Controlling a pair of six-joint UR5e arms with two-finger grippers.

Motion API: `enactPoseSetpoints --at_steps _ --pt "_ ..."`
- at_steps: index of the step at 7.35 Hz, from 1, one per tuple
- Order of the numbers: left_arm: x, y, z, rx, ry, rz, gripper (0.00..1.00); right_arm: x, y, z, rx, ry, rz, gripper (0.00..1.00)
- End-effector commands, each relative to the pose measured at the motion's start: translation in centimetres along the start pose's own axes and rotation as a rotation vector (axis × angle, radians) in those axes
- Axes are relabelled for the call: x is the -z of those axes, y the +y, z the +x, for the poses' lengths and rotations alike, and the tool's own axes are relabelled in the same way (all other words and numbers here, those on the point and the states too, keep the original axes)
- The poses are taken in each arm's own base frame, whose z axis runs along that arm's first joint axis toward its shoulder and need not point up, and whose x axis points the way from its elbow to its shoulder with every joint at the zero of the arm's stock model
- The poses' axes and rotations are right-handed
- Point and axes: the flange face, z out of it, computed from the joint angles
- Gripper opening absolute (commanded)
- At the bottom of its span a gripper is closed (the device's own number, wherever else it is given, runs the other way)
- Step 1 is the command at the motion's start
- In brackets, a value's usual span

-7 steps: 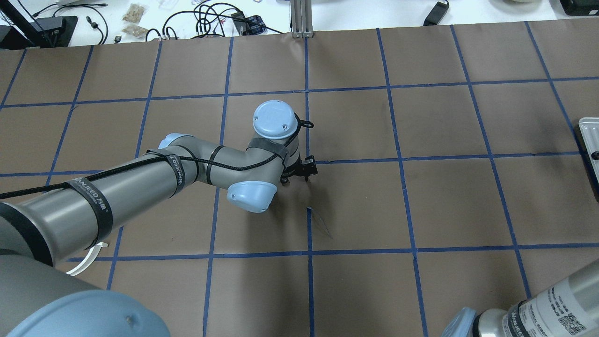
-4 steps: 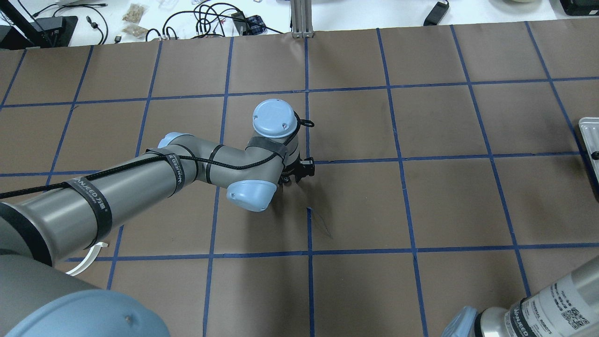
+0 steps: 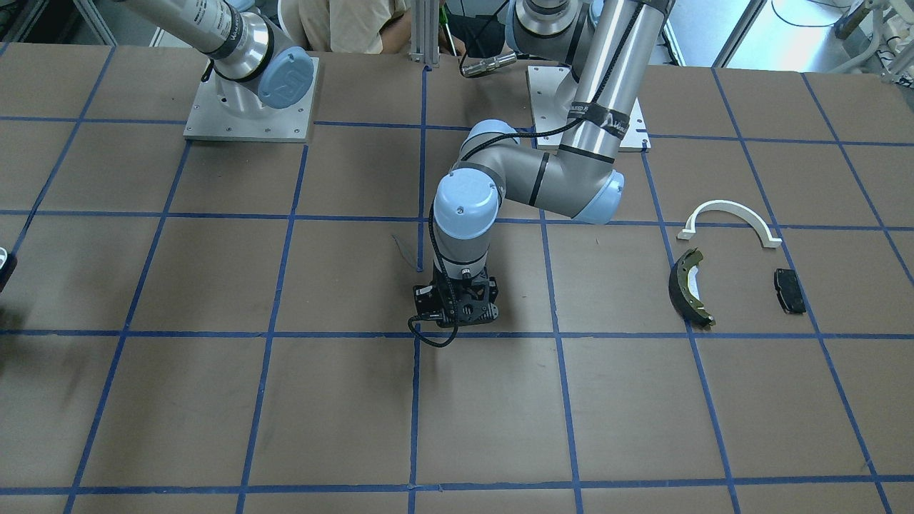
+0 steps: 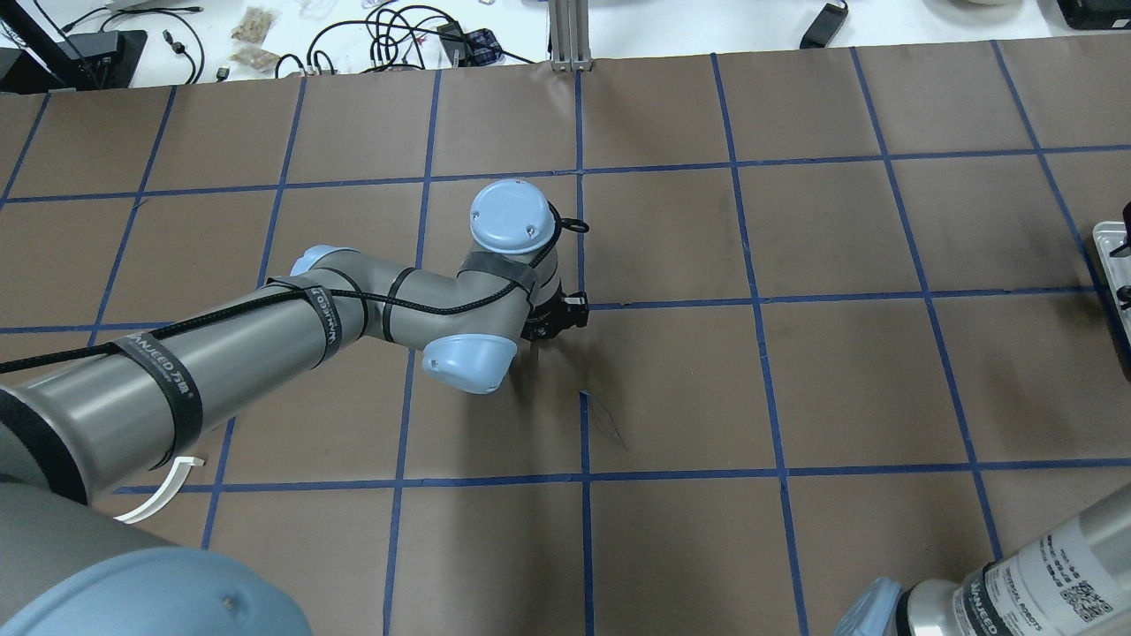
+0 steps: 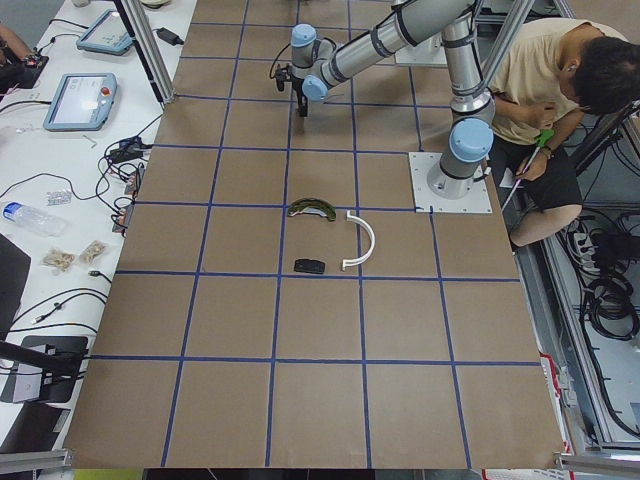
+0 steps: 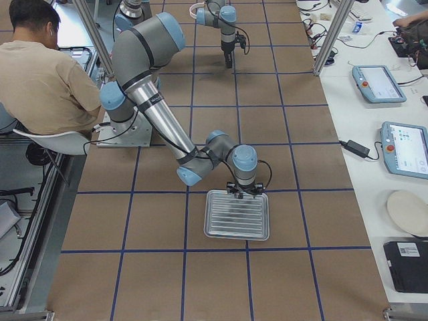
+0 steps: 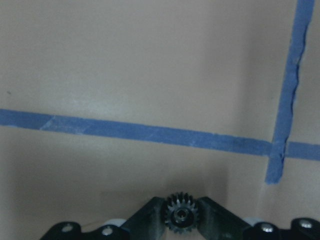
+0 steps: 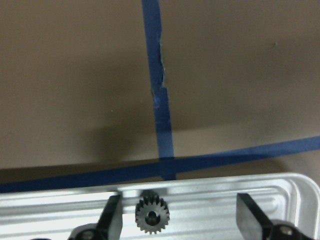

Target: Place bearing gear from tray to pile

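Left wrist-mounted view: the left tool [image 3: 458,316] is clenched on a gear [image 7: 181,216], a small dark toothed wheel pinched between the two fingertips, its bore facing the camera; brown paper with a crossing of blue tape [image 7: 150,134] lies beyond it. The front-facing view puts this tool near the middle of the worktop [image 3: 214,400], pointing straight down, just beside a tape crossing; whether the gear touches the paper I cannot tell. The pile [image 5: 312,209] sits toward the worktop's left end, well apart from the tool: a white bracket [image 3: 725,206], a brake shoe [image 3: 682,285] near it on the side away from the arms' bases, and a black pad [image 3: 789,290] near both; no two of the three touch. At the worktop's right end a ribbed metal tray [image 6: 234,224] lies flat; the right tool [image 8: 179,207] hangs over its rim, released, fingers spread wide; a second gear [image 8: 152,216] lies flat in the tray between them, nearer one finger, touching neither.
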Motion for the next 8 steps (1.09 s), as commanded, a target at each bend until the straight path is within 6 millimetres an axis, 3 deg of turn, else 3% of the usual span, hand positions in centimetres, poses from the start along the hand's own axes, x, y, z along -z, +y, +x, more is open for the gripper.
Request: enactPoseSetpoints --at_steps 1,2,4,5,6,7,8 --pt "4.0 -3.7 -5.2 -0.083 -0.012 -0.010 0.00 0.0 0.0 -0.1 -0.004 -0.001 0.000 0.50" --pt "5.4 -5.0 -9.9 -0.149 -0.024 -0.053 0.00 0.0 0.1 -0.1 -0.033 -0.009 -0.012 0.29" --pt "7.8 -7.0 -20.8 -0.247 -0.058 -0.165 0.00 0.3 0.1 -0.1 -0.065 -0.009 -0.017 0.11" --pt "8.6 -7.5 -25.6 -0.284 -0.161 -0.193 0.00 1.5 0.2 -0.1 -0.108 -0.007 -0.038 0.03" --pt "8.6 -7.8 -29.8 -0.333 -0.192 -0.229 0.00 3.1 -0.2 -0.3 -0.193 -0.015 -0.039 0.00" --pt "7.7 -7.7 -35.7 -0.408 -0.156 -0.256 0.00 4.7 -1.4 -0.3 -0.305 -0.035 -0.017 0.00" --pt "7.2 -7.6 -41.9 -0.429 -0.128 -0.258 0.00 5.4 -5.1 0.6 -0.409 -0.055 0.005 0.00"
